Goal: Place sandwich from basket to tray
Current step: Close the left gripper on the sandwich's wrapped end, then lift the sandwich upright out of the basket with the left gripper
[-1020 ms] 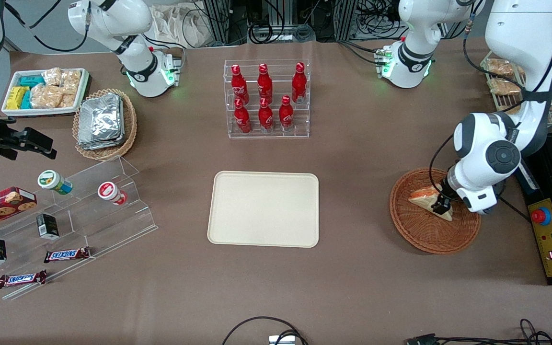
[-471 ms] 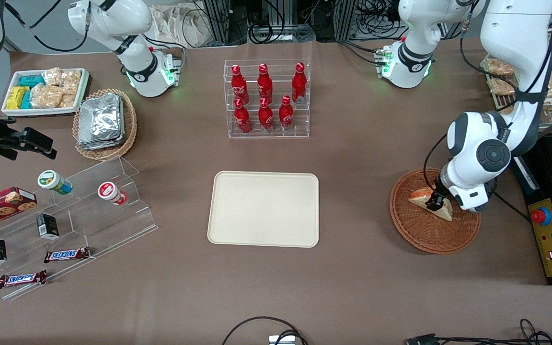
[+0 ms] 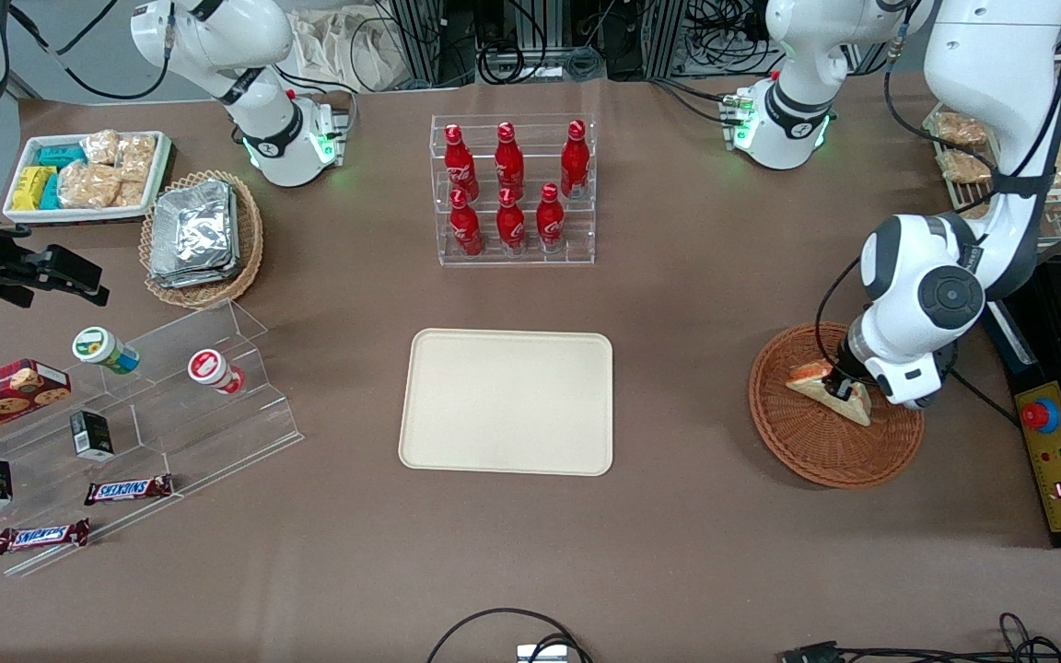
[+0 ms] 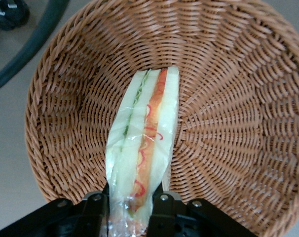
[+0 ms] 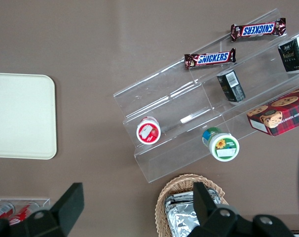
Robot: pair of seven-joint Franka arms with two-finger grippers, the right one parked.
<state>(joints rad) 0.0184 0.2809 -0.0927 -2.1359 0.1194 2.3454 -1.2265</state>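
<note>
The sandwich is a wrapped white-bread wedge with orange-red and green filling, and it lies in the reddish-brown wicker basket toward the working arm's end of the table. My left gripper is down in the basket, shut on the sandwich. In the left wrist view the sandwich stands edge-on between the two black fingers, with the basket's weave under it. The cream tray lies flat at the table's middle with nothing on it, and its corner shows in the right wrist view.
A clear rack of red bottles stands farther from the front camera than the tray. A clear stepped stand with snacks, a tan basket of foil packs and a white snack tray lie toward the parked arm's end. A control box sits beside the basket.
The left arm's wrist has lowered slightly. The fingers stay around the sandwich, which has barely moved in the basket.
</note>
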